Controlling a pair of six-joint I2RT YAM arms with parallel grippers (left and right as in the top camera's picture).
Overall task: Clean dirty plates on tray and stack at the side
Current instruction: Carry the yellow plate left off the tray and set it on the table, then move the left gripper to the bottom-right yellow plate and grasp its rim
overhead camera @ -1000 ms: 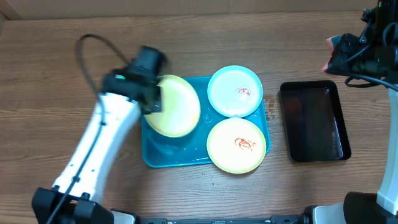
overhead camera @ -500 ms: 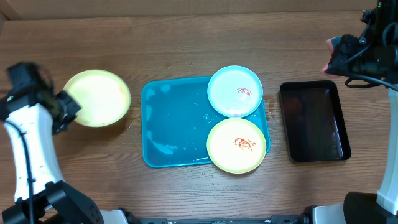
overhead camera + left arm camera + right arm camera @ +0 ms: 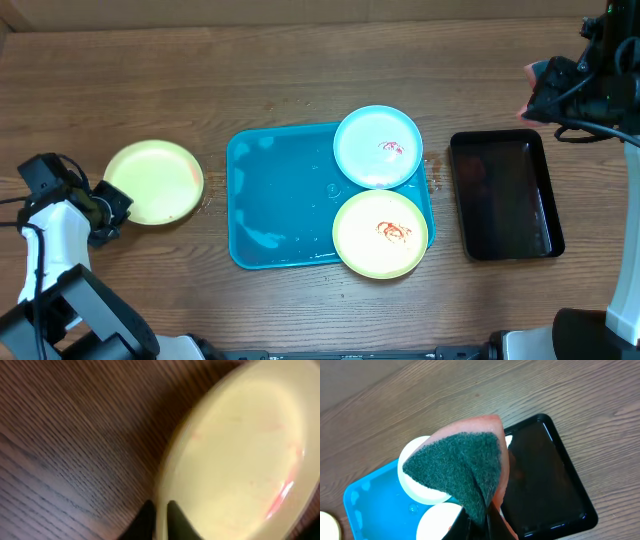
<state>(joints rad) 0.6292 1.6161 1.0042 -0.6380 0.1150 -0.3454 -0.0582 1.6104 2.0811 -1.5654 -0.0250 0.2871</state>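
A yellow-green plate lies on the table left of the teal tray. My left gripper is shut on its left rim; the left wrist view shows the rim between my fingers. A light blue plate and a second yellow-green plate, both with red smears, sit on the tray's right side. My right gripper is held at the far right, shut on a pink sponge with a dark green scrub face.
A black rectangular tray lies right of the teal tray, below my right gripper. Water drops glisten on the teal tray's bare left half. Bare wooden table surrounds everything.
My left gripper carried the yellow-green plate off the tray's left side and out to the left, lowering it onto the table. The right arm has not moved.
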